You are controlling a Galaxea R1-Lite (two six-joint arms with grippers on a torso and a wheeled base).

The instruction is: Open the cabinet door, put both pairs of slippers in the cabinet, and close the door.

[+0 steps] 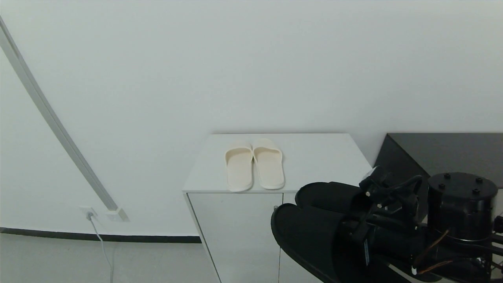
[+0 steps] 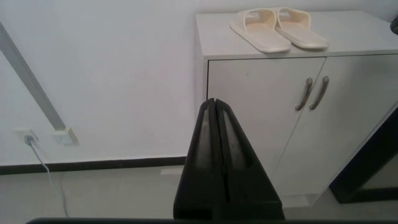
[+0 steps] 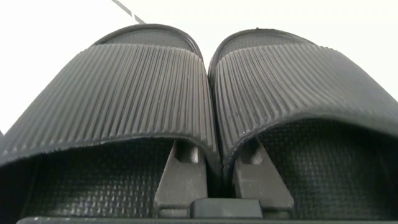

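Right claw [image 3: 217,180] clamps black slippers [image 1: 314,228] by inner sides; one may slide out. Left claw [image 2: 215,112] pinched together, empty. Door [image 1: 235,228], pair's 9 o'clock, unopened, blocks entry.

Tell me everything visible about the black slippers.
The black slippers are a pair of rubbery-looking slides with ribbed straps and textured footbeds. They sit side by side, inner edges touching, held in the air in front of the white cabinet, whose doors are shut. The right gripper holds them, one finger under each strap, pinching the adjoining sides.
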